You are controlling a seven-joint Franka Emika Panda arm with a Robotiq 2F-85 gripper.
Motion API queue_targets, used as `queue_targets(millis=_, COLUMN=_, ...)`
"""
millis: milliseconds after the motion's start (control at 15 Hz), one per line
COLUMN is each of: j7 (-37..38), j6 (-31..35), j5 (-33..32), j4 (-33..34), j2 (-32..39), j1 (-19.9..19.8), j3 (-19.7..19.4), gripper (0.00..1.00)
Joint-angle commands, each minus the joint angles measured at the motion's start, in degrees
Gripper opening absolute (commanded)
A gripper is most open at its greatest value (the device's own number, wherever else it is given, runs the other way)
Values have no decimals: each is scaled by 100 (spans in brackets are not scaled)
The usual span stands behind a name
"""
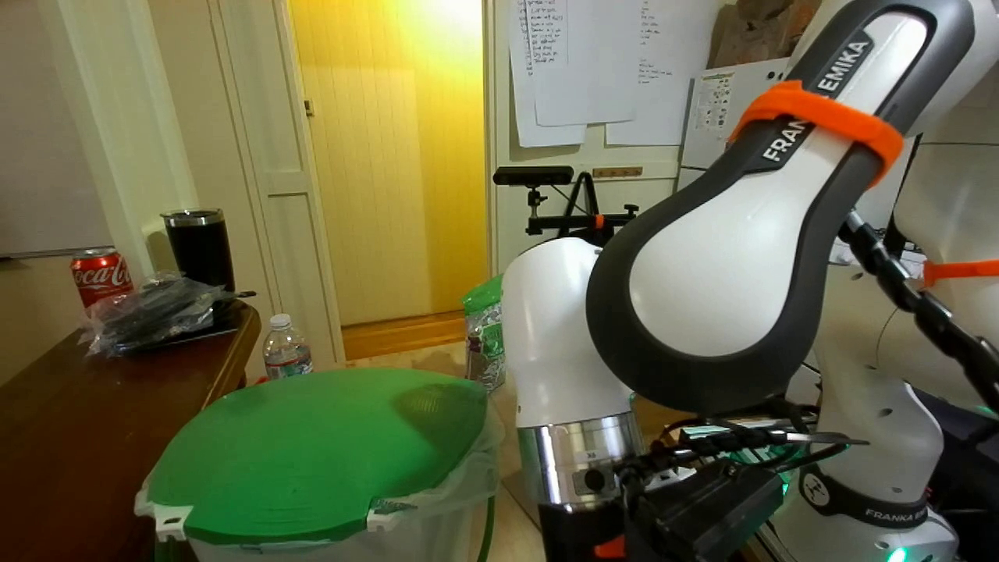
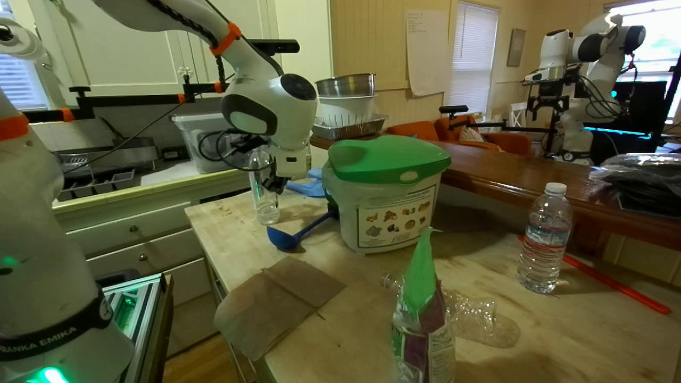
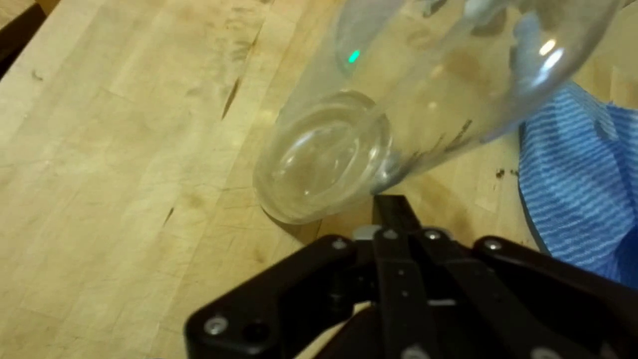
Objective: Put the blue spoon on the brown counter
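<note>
The blue spoon, a ladle (image 2: 285, 239), lies on the pale wood table, its handle running towards the bin. It does not show in the wrist view or behind the bin in an exterior view. The brown counter (image 1: 86, 445) is the dark glossy top beside the bin; it also shows behind the bin in an exterior view (image 2: 479, 167). My gripper (image 2: 276, 184) hangs above and behind the ladle's bowl, beside a clear upright bottle. In the wrist view the fingers (image 3: 397, 212) are together with nothing seen between them. The fingertips lie close to the bottle's side.
The clear bottle (image 3: 319, 159) stands by my fingers. A blue striped cloth (image 3: 578, 184) lies to the right. The green-lidded bin (image 2: 391, 159) stands between ladle and counter. Brown paper (image 2: 279, 300), a water bottle (image 2: 545, 239) and a bag (image 2: 423, 330) are on the table.
</note>
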Motion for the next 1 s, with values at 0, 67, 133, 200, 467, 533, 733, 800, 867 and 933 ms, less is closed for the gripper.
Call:
queue_targets(millis=0, j7=83, j6=-300, j5=-28, j4=179, j2=179, j1=-97, j3=69, gripper=0)
queue_targets(millis=67, j7=282, j6=-70, j5=-350, j4=137, j2=169, j1=-121, j3=110, gripper=0)
queue_targets(millis=133, j7=475, j6=190, j5=-851, j4=91, j2=115, j1=-154, j3=157, gripper=0)
queue_targets(millis=200, j7=474, j6=142, j5=-1352, j4=81, j2=-28, j1=-194, j3=153, gripper=0)
queue_targets(millis=467, j7=311, j6=-475, j5=-2722, j4=-1, j2=-506, j1=-234, j3=145, gripper=27)
queue_targets(millis=533, j7=263, j6=-569, j5=-2988, j4=-3, j2=-596, j1=-225, j3=161, gripper=34)
queue_targets(millis=733, j7=157, j6=-962, j5=-3857, j4=132, j2=-886, j1=-278, j3=215, gripper=56)
queue_targets(millis=800, j7=-11, j6=-1017, j5=-4036, j4=160, j2=-992, j1=-273, j3=222, gripper=62)
queue_targets(millis=867, j7=-146, j6=-1030, j5=-4237, j4=191, j2=-1077, j1=-283, j3=230, gripper=69)
queue_targets(millis=933, j7=-357, j6=-1068, j5=-4406, j4=209, j2=-1136, j1=-296, j3=219, gripper=78)
